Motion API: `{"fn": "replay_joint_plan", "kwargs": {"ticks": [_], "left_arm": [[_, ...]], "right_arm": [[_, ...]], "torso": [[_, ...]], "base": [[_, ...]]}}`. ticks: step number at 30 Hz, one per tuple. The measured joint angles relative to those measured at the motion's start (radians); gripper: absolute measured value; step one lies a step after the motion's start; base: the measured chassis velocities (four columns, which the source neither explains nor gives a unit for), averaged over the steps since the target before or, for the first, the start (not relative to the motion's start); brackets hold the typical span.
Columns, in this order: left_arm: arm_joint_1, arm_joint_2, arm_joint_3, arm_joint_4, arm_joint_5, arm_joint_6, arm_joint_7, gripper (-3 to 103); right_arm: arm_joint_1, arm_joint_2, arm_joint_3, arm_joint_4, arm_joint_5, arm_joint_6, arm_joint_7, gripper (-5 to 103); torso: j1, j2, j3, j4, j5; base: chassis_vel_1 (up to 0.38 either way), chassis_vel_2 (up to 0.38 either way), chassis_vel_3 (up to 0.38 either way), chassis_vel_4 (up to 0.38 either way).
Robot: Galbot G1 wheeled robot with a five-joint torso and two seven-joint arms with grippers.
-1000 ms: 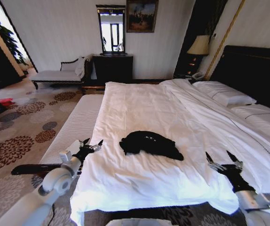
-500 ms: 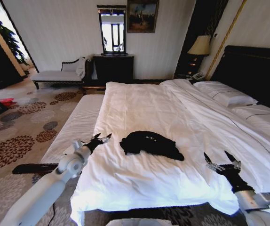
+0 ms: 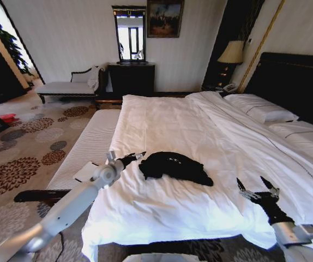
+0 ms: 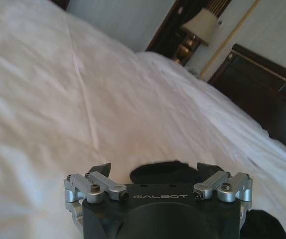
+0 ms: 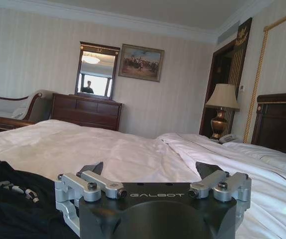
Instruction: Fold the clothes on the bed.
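Note:
The clothes, a crumpled black T-shirt [image 3: 174, 166] with small white lettering, lie bunched near the foot half of the bed [image 3: 173, 117], which has white sheets. My left gripper [image 3: 134, 157] is open and reaches over the bed's left side, its tips just short of the shirt's left edge. In the left wrist view the shirt [image 4: 155, 177] lies right ahead of the open left gripper [image 4: 155, 168]. My right gripper [image 3: 252, 184] hovers open low over the sheet, off to the shirt's right. In the right wrist view the shirt [image 5: 8, 204] lies beside the open right gripper [image 5: 149, 168].
A white-cushioned bench [image 3: 88, 144] runs along the bed's left side under my left arm. Pillows [image 3: 261, 112] and a dark headboard [image 3: 290, 82] are at the right. A dresser [image 3: 130, 77], chaise [image 3: 64, 87] and lamp [image 3: 232, 53] stand by the far wall. Patterned carpet [image 3: 20, 164] covers the floor.
My left arm has stretched forward and to the right, carrying its open gripper from above the bench to the shirt's left edge. The right gripper has hardly moved.

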Motion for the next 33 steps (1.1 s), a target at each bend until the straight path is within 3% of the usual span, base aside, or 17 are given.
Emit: {"fn": "replay_joint_plan", "kwargs": {"ticks": [3,8,16,17,22,33], "left_arm": [[-0.022,-0.064,0.017,0.071,-0.006,0.005,-0.017,98],[-0.042,-0.107,0.026,0.127,-0.018,0.008,-0.022,97],[-0.060,-0.142,0.034,0.177,-0.036,0.017,-0.031,93],[-0.070,-0.149,0.040,0.190,-0.036,0.017,-0.030,86],[-0.096,-0.167,0.051,0.228,-0.039,0.021,-0.028,81],[-0.143,-0.224,0.077,0.309,-0.048,0.039,-0.026,78]], "right_arm": [[-0.001,0.001,0.004,0.003,0.002,0.000,0.000,100],[-0.012,0.010,0.013,0.005,0.002,0.002,0.000,100],[-0.016,0.023,0.010,0.016,0.002,0.003,-0.001,100],[-0.016,0.026,0.008,0.018,0.002,0.003,-0.001,100],[-0.017,0.037,0.004,0.021,0.000,0.002,-0.001,100],[-0.021,0.051,0.003,0.031,0.000,0.002,0.000,100]], "torso": [[0.000,0.000,0.000,-0.0001,-0.0001],[0.000,0.000,0.000,-0.0001,-0.0001],[0.000,0.000,0.000,0.0000,-0.0002],[0.000,0.000,0.000,0.0001,-0.0002],[0.000,0.000,0.000,0.0000,-0.0002],[0.000,0.000,0.000,-0.0001,-0.0002]], "base": [[0.000,0.000,0.000,0.000],[0.000,0.000,0.000,0.000],[0.000,0.000,0.000,0.000],[0.000,0.000,0.000,0.000],[0.000,0.000,0.000,0.000],[0.000,0.000,0.000,0.000]]}}
